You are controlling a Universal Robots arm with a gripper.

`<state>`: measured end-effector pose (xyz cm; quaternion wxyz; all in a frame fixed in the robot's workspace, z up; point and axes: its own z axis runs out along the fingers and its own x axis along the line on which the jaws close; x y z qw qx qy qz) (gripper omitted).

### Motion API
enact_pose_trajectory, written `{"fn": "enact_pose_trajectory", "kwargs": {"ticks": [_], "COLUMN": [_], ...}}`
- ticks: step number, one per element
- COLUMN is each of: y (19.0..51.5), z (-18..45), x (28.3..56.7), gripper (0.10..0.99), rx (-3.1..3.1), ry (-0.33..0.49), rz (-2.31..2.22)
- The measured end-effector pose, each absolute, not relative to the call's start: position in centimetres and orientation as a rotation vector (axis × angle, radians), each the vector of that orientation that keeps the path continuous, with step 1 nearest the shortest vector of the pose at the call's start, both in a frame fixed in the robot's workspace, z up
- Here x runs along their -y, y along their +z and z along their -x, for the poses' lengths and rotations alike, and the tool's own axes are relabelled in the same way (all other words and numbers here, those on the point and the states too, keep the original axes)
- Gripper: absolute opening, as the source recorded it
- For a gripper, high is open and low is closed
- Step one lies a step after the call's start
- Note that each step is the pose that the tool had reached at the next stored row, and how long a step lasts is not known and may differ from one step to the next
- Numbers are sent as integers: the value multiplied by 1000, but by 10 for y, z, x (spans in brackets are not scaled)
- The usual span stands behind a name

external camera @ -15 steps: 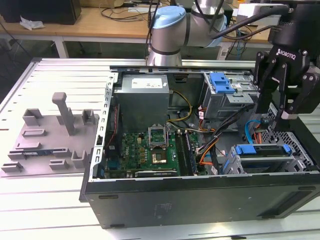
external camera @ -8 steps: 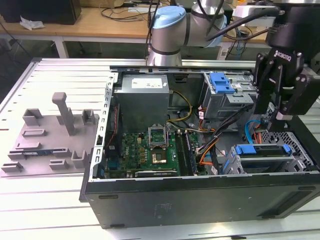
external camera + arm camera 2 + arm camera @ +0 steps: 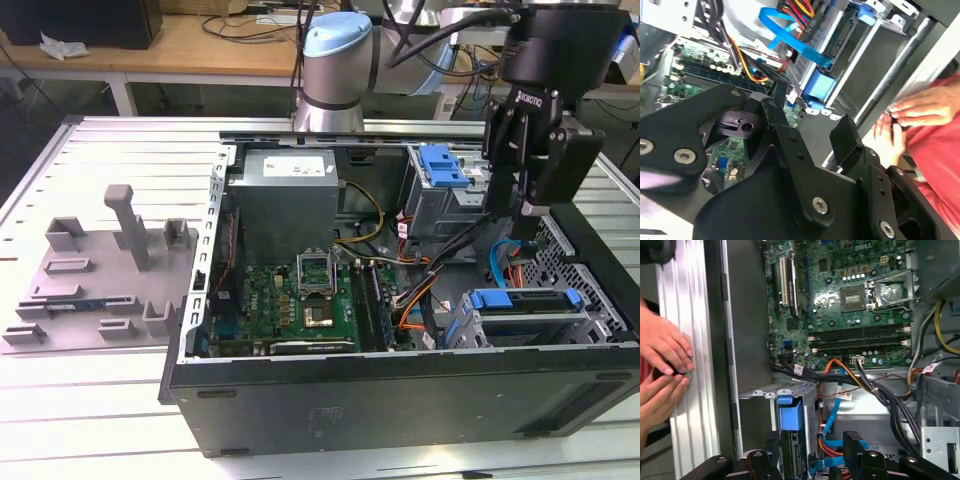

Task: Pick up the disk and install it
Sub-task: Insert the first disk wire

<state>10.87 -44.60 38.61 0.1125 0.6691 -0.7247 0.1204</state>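
The disk [image 3: 525, 300], a flat drive in a blue plastic frame, lies in the lower drive bay at the exterior view's right end of the open computer case [image 3: 400, 395]. My gripper [image 3: 528, 208] hangs a little above that bay, open, with nothing between its black fingers. In both wrist views the disk's blue frame [image 3: 817, 87] [image 3: 790, 412] sits in the metal bay just past my gripper [image 3: 807, 125] [image 3: 812, 442], apart from the fingers [image 3: 845, 135]. Orange and blue cables [image 3: 832, 415] run beside the disk.
The case holds a green motherboard [image 3: 300, 300], a grey power supply box [image 3: 285, 195] and an upper bay with a blue caddy [image 3: 445, 165]. A grey plastic fixture [image 3: 110, 270] lies on the table at the exterior view's left. A person's hands [image 3: 662, 360] [image 3: 920, 112] rest by the case's outer wall.
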Motion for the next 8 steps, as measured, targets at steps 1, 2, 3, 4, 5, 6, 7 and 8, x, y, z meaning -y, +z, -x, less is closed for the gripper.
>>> {"fn": "enact_pose_trajectory", "kwargs": {"ticks": [1,2,3,4,5,6,7,8], "y": [386,385,385,384,383,382,380,379], "z": [-109,-109,-110,-113,-116,-121,-130,-138], "x": [445,444,443,441,440,439,438,438], "gripper": [624,624,624,624,624,624,624,624], "rx": [2119,2109,2098,2092,2092,2091,2091,2092], "ry": [366,381,399,409,410,411,411,412], "rz": [-1957,-1950,-1940,-1935,-1934,-1933,-1934,-1934]}}
